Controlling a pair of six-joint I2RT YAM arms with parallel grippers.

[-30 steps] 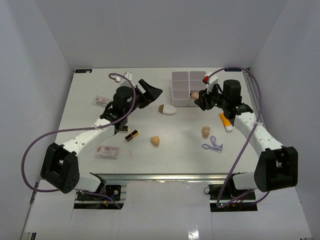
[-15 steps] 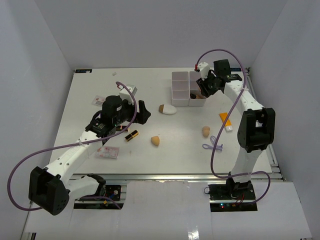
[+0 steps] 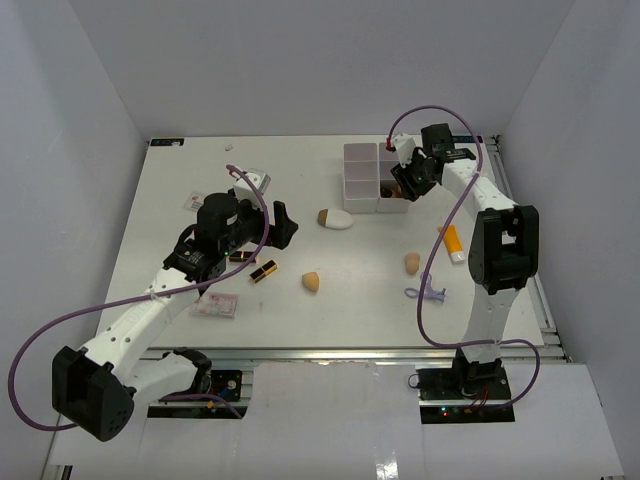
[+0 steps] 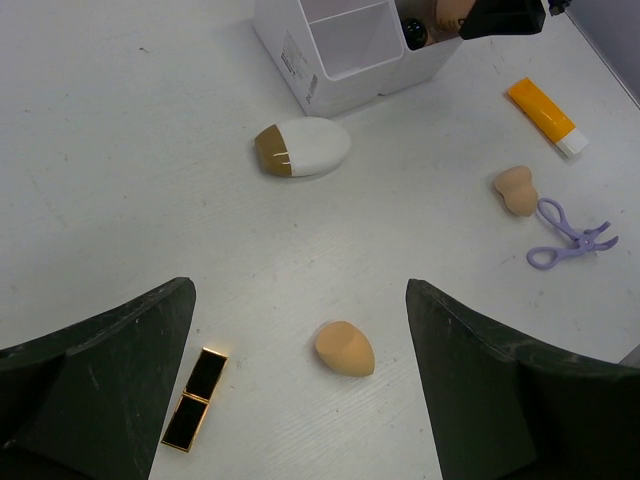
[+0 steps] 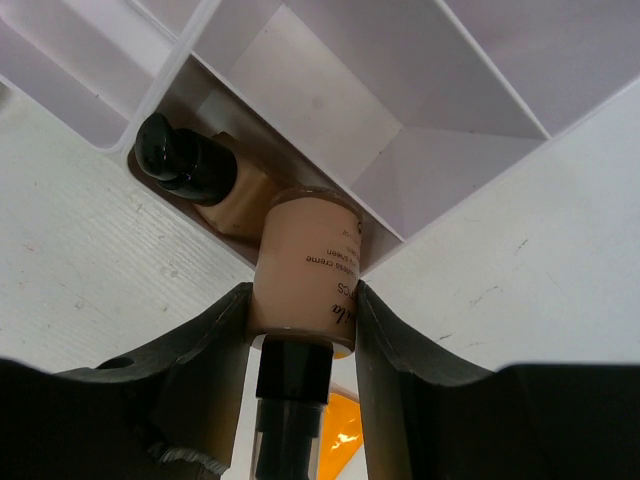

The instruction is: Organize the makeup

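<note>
My right gripper (image 3: 400,185) is shut on a beige foundation bottle (image 5: 305,265) with a black cap and holds it over the near right compartment of the white box (image 3: 360,170). A second beige bottle (image 5: 190,170) lies in that compartment. My left gripper (image 4: 300,380) is open and empty above the table. Below it lie a tan sponge (image 4: 345,348) and a black-and-gold lipstick (image 4: 195,398). The white oval piece (image 4: 303,147) lies near the box. A second sponge (image 4: 516,190), the purple loop (image 4: 568,238) and the orange-white tube (image 4: 546,117) lie to the right.
Two flat pink-and-white packets lie on the left of the table, one (image 3: 215,304) near the front and one (image 3: 198,203) further back. The left arm's purple cable loops over the near left. The table's right edge is next to the right arm.
My right gripper has moved down and back with the bottle, to the box's near right compartment. My left gripper has drawn back from beside the oval piece toward the lipstick and sponge.
</note>
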